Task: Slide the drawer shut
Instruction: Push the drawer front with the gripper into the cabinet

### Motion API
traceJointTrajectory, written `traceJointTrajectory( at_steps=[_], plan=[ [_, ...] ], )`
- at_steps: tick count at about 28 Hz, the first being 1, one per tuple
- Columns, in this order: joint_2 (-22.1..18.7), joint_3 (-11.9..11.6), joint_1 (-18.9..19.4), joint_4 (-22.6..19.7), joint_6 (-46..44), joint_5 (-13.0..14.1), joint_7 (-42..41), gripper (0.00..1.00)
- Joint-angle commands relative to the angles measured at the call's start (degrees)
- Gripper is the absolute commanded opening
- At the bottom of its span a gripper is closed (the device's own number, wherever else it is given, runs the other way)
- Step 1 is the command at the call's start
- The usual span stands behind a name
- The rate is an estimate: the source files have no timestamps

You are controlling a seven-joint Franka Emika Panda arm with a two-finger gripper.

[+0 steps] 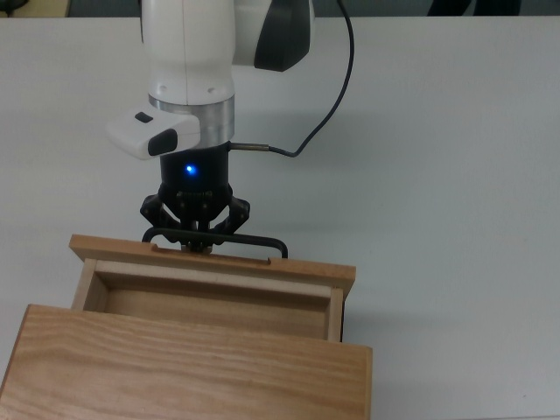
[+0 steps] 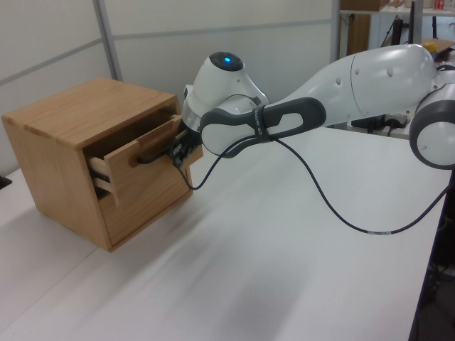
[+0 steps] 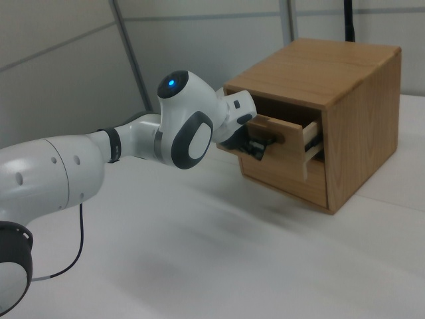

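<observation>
The gripper [image 1: 197, 242] is shut and pressed against the handle [image 1: 262, 241] of the drawer [image 1: 210, 273], which juts partly out of the cabinet [image 2: 50, 135] on the table [image 1: 455, 175].

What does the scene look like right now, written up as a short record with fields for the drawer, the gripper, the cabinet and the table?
drawer: partly open, a narrow strip of its inside showing in the top view
handle: black bar on the drawer's front panel
gripper: at the handle, against the front panel
cabinet: wooden box standing on the table
table: white, with the arm's black cable over it
task status: drawer not yet fully shut
</observation>
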Motion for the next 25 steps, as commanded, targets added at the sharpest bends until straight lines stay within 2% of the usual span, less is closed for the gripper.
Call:
traceJointTrajectory(
  at_steps=[1, 25],
  plan=[
    [0.7, -0.6, 0.2, 1.5, 4.2, -0.4, 1.4, 0.00],
    [-2.5, -1.4, -0.2, 2.8, 5.9, 0.0, 2.3, 0.00]
  ],
)
